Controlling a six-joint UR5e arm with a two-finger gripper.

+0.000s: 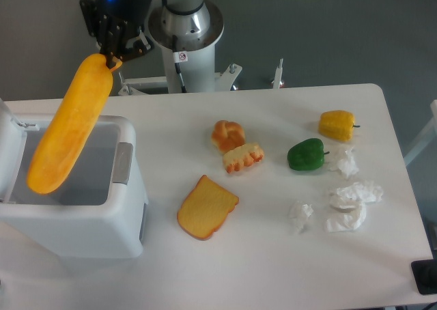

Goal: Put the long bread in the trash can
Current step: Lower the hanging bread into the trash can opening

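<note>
— What is in the room?
— A big white table [273, 269] fills most of the frame. It has round corners.
— And behind it?
— A plain grey wall [328, 23] runs across the top. The light is soft and even.

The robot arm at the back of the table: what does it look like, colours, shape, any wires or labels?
The arm is a thick, round, silver-grey column rising from a white pedestal that carries a small red-and-white sticker. A black cable runs down along the column. The gripper is a black, blocky unit with a small blue light glowing on top and short dark fingers at its lower end.
</note>
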